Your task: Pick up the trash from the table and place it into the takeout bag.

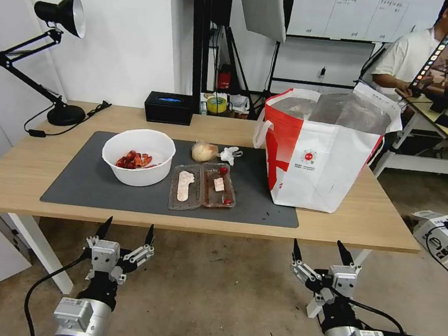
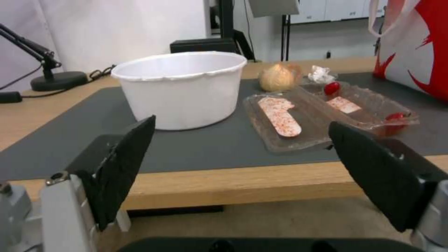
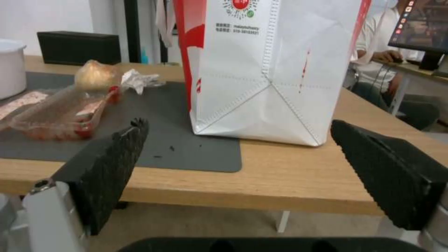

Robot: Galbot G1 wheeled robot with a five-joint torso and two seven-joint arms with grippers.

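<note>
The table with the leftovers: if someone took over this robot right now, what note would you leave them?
Left end effector: open, empty, a little above table height, in front of the edge.
Right end effector: open, empty, same height, near the takeout bag.
On the mat: bowl of shells, clear tray, bun, white scrap.
Done: nothing picked up yet.
Left: all four pieces into the bag, which stands open.

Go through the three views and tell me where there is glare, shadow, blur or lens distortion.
Head view: wide-angle bend along the table edge, soft glare on the bag foil, even light with faint shadows. Left wrist view: the open left pincer fingers are soft in the foreground, the bowl fairly crisp. Right wrist view: the open right pincer is blurred, and so is the tray.
</note>
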